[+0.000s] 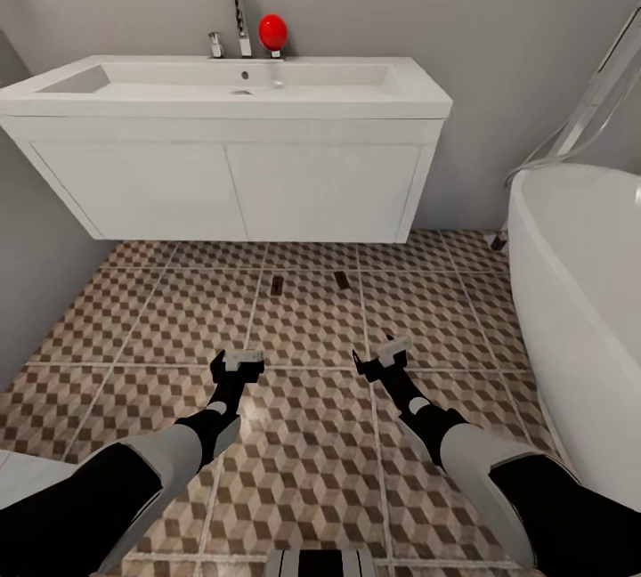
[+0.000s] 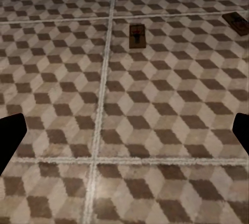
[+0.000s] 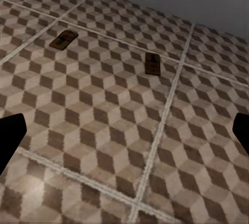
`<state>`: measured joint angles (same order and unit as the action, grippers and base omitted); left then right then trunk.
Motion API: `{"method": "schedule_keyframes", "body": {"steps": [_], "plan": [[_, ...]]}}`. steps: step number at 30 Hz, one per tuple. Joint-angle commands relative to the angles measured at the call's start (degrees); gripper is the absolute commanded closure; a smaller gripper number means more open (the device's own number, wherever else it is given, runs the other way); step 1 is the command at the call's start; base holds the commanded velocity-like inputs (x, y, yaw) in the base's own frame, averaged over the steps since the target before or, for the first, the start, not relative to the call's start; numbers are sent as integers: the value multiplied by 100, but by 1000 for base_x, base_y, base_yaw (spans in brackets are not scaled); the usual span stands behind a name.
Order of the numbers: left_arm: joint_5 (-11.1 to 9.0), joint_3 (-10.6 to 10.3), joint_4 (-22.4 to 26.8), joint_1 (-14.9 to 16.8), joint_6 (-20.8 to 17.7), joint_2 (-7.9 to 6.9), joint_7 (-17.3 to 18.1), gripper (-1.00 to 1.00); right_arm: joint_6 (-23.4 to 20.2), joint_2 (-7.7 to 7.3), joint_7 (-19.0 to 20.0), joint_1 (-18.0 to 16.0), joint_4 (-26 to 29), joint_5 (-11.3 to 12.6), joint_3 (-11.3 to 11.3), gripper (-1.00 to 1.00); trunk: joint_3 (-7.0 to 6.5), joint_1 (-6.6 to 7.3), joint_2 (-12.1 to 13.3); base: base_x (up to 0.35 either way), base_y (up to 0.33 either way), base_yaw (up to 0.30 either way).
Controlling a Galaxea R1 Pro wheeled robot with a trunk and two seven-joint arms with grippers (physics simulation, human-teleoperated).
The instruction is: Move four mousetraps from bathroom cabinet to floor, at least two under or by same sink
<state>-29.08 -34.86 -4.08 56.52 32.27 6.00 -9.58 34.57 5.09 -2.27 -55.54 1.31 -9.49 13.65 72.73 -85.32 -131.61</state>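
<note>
Both arms reach forward and low over the bathroom floor point(image 1: 303, 434), forearms angled inward, wrists turned down. The left gripper point(image 1: 239, 361) and right gripper point(image 1: 381, 358) hang spread and empty just above the cube-pattern tiles; in each wrist view the dark fingertips point(image 2: 10, 136) sit wide apart at the picture's edges with nothing between them.

Beyond the grippers, two mousetraps lie flat on the tiles near the front of the vanity: the left mousetrap point(image 1: 277, 283) just beside a grout line, the right mousetrap point(image 1: 341, 277) a short way off, the two apart and not touching. The left wrist view shows them as point(image 2: 137, 35) and point(image 2: 236, 23); the right wrist view as point(image 3: 63, 39) and point(image 3: 152, 63).

Behind them hangs the white sink point(image 1: 223, 92) with its chrome tap point(image 1: 233, 7) and a red ball-shaped object point(image 1: 273, 31); the bathtub point(image 1: 579, 292) curves in at the right.

Only two traps show, so two are likely still to come. The risk from here looks to be the base or a low arm nudging the placed traps away from the sink as the robot turns in the tight gap beside the tub.
</note>
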Motion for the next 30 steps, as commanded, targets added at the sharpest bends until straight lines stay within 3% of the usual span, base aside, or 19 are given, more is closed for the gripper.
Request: {"method": "schedule_keyframes", "body": {"steps": [1,30], "plan": [[-10,-47,-22,7,25,6,-27,-100,14,1,-25,9,-5,-53,-16,-100,-15,23,40,0,0,0],[-10,-47,-22,-44,25,13,-18,-100,6,9,-28,69,-6,-53,-12,-100,-535,660,1203,0,0,0]]}}
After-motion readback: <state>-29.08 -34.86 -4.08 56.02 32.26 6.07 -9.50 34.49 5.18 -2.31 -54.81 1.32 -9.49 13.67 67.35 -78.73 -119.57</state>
